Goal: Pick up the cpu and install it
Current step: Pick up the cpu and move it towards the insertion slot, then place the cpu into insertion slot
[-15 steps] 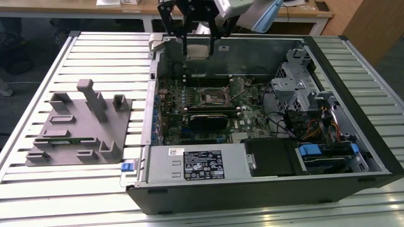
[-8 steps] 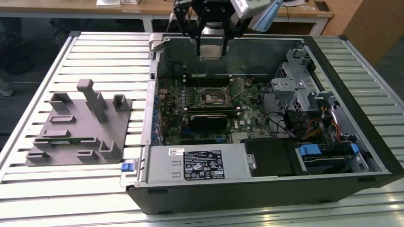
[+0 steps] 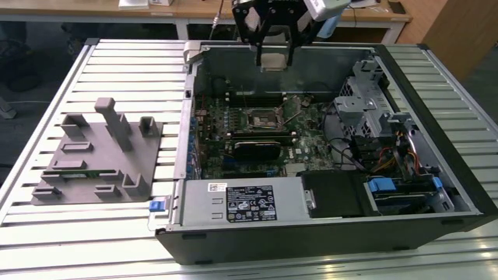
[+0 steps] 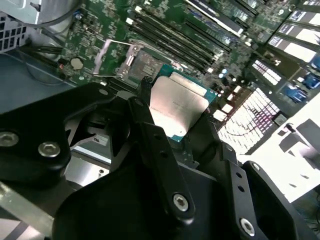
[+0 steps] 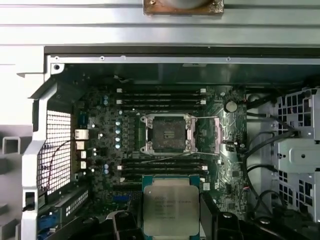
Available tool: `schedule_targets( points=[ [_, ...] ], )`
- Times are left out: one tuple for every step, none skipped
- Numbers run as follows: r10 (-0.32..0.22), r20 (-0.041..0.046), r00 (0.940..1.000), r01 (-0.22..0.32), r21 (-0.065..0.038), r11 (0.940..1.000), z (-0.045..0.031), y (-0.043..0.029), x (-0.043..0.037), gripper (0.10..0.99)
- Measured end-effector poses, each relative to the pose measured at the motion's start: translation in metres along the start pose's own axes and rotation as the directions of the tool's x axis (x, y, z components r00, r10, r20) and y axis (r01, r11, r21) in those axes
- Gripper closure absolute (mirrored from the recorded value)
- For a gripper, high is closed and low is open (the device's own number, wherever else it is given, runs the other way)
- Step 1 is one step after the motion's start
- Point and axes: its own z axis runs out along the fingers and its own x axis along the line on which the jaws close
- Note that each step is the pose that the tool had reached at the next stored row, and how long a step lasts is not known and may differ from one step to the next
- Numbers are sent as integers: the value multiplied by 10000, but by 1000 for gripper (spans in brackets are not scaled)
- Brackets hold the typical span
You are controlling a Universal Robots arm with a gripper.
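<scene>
The open case [image 3: 327, 236] fills the centre and right of the exterior view, on a slatted table [image 3: 125, 64]. Inside lies the motherboard [image 3: 311, 146], its socket [image 5: 167, 134] open and bare. At top centre, over the case's far wall, the gripper [image 3: 274, 63] clamps the cpu [image 5: 170, 206] by two edges.

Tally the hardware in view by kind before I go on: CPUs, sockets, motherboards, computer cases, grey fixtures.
cpu, clamped in the gripper: 1
socket, open and bare: 1
motherboard: 1
computer case, side open: 1
grey fixture, at the exterior view's left of the case: 1
Total: 5
</scene>
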Motion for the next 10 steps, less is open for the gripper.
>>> schedule_targets(
  points=[
    [0, -1, 10000, 0, 0, 10000, 3, 7, -22, 541],
    [-1, 0, 10000, 1, -1, 10000, 6, 12, -39, 541],
    [0, 0, 10000, 0, -1, 10000, 9, 16, -52, 541],
    [-1, 0, 10000, 1, -1, 10000, 10, 17, -60, 541],
    [0, 0, 10000, 0, 0, 10000, 11, 17, -62, 541],
    [1, 0, 10000, -1, 1, 10000, 11, 17, -63, 541],
    [1, 0, 10000, -1, 2, 10000, 11, 17, -64, 541],
    [0, 0, 10000, 0, 7, 10000, 11, 17, -65, 541],
    [1, 0, 10000, -1, 10, 10000, 11, 17, -66, 541],
    [-1, 0, 10000, 1, 11, 10000, 11, 17, -71, 541]
  ],
)
